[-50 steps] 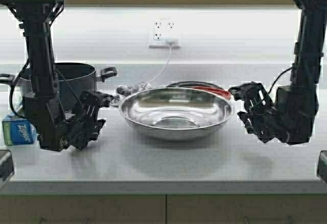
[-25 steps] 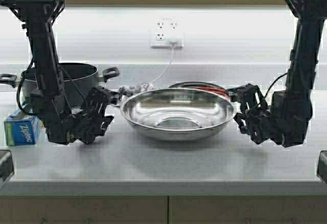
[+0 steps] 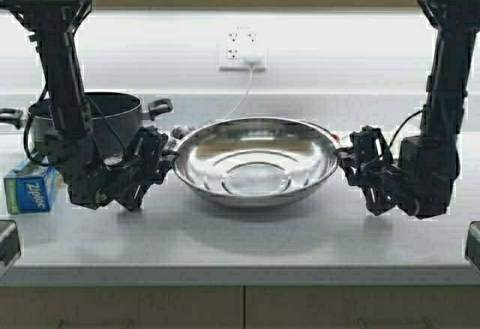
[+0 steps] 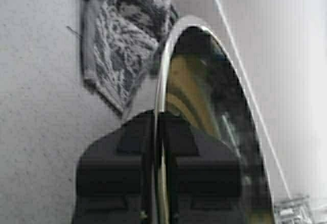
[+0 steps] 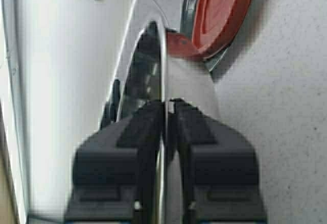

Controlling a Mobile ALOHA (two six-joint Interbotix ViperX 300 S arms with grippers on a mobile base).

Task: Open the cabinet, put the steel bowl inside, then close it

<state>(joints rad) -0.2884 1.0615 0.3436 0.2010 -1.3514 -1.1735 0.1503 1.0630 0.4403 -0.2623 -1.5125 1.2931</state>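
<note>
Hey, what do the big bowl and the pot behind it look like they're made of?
The steel bowl, pinched at its rim by the left claw and right claw, looks like polished stainless steel: it mirrors its surroundings. The black pot looks like dark coated metal with a duller sheen, though that's less certain.

My left gripper point(image 3: 166, 158) sat low at my left side, its two fingers point(image 4: 115, 178) pinched together on a thin rim. My right gripper point(image 3: 346, 163) mirrored it at my right, fingers point(image 5: 207, 157) clamped likewise. Both forearms dropped steeply from above, wrists turned inward.
</note>
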